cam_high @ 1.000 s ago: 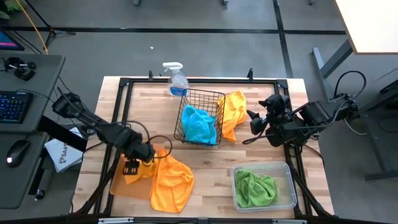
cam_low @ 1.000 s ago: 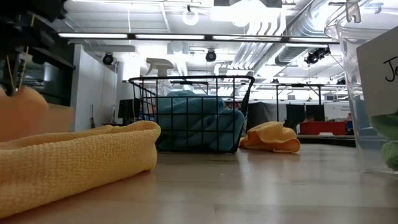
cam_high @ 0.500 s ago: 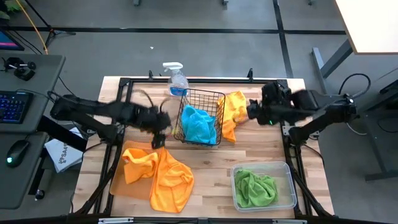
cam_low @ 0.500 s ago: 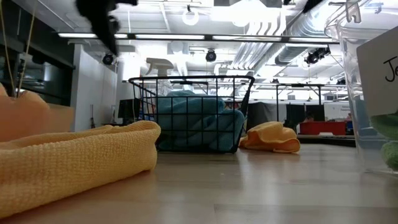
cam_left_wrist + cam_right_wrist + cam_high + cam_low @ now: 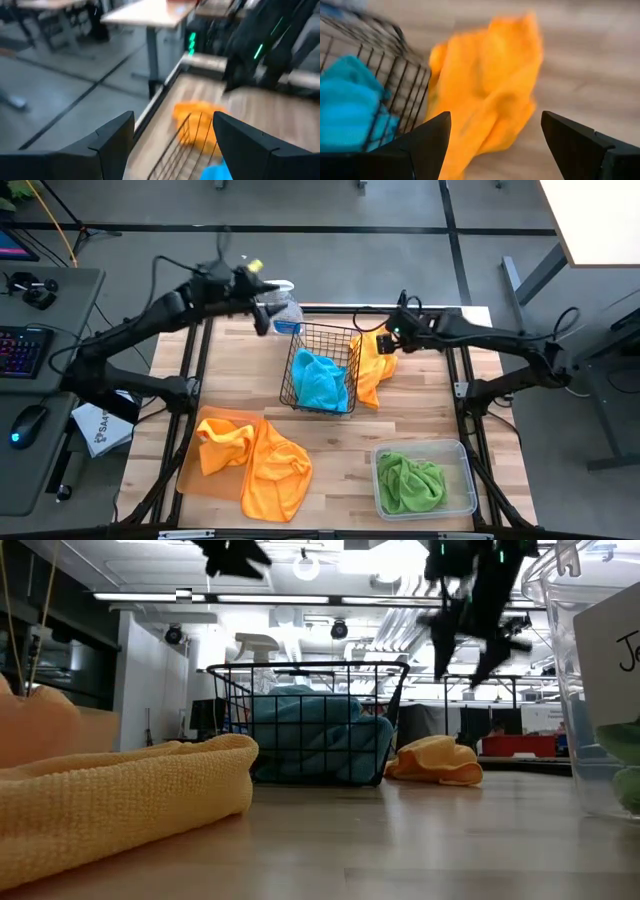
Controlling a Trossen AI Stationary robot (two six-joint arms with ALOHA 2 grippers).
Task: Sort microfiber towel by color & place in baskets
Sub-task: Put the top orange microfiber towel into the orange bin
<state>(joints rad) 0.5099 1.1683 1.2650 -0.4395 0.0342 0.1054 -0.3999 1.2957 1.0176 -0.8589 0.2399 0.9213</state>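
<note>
Count of towels on the table: three orange, at least one turquoise, at least one green.

Containers, three:
- black wire basket (image 5: 322, 367), centre of table, holds the turquoise towel (image 5: 320, 381), bunched inside it.
- clear plastic tub (image 5: 424, 479), near-right corner, holds the green towel (image 5: 410, 483), crumpled.
- flat orange tray (image 5: 193, 476), near-left. One small orange towel (image 5: 222, 444) sits bunched on it. A larger orange towel (image 5: 275, 470) lies beside it, overlapping the tray's right edge and spread onto the wood.

Third orange towel (image 5: 376, 363) lies loose on the table, just to the right of the wire basket, touching or nearly touching its side; in no container.

Other item: one clear spray bottle (image 5: 285, 307) at the far edge, behind the basket.

Left gripper (image 5: 262, 316): raised above the far-left part of the table, close to the spray bottle, fingers partly open, nothing between them.

Right gripper (image 5: 492, 145): hovering above the loose orange towel beside the basket, fingers spread wide, empty, towel directly beneath in the right wrist view.
</note>
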